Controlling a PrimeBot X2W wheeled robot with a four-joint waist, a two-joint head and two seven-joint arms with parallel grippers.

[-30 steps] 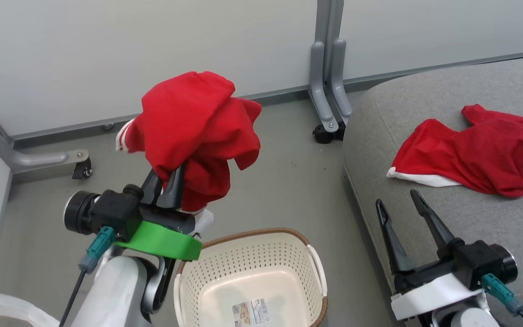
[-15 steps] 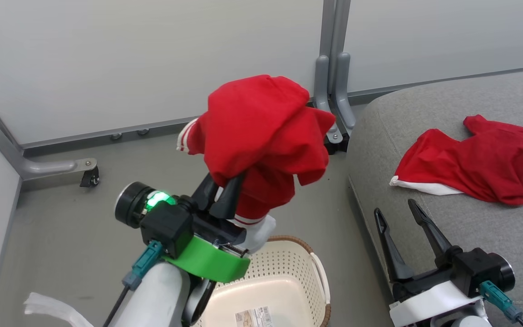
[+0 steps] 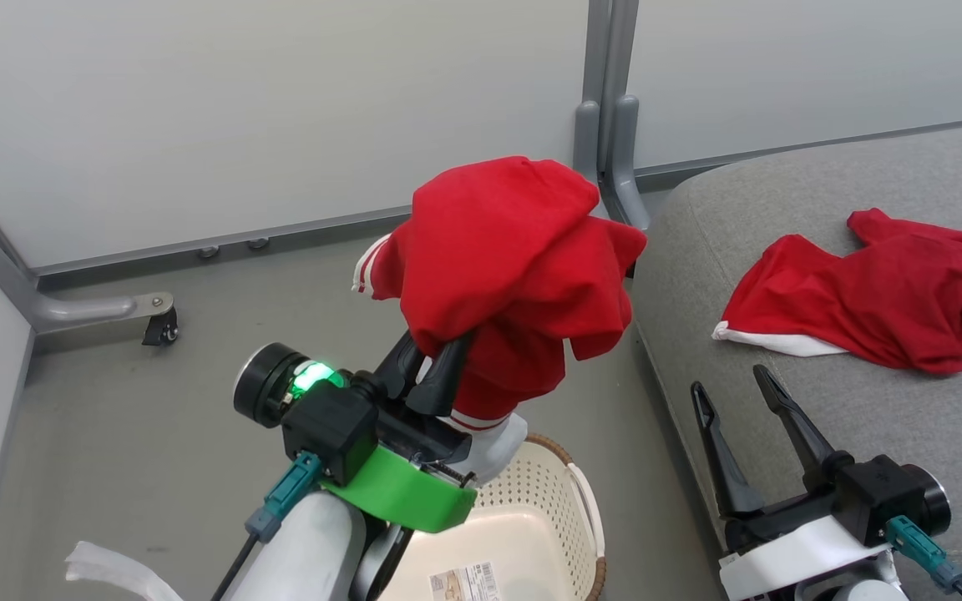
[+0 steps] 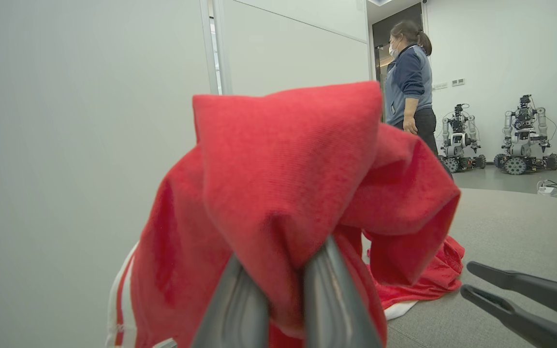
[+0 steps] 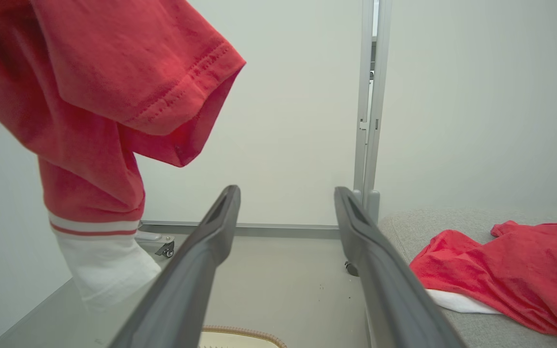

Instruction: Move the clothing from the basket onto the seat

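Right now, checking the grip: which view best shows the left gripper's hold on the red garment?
Left wrist view: the left gripper pinches a fold of the red garment, close up. Head view: side-on, tips buried in cloth. Right wrist view: its hanging sleeve and cuff.

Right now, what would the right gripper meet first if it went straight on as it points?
Likely the pale wall panel, beside the grey post. The open right gripper aims between the hanging red garment and the other garment on the seat; depth is unclear.
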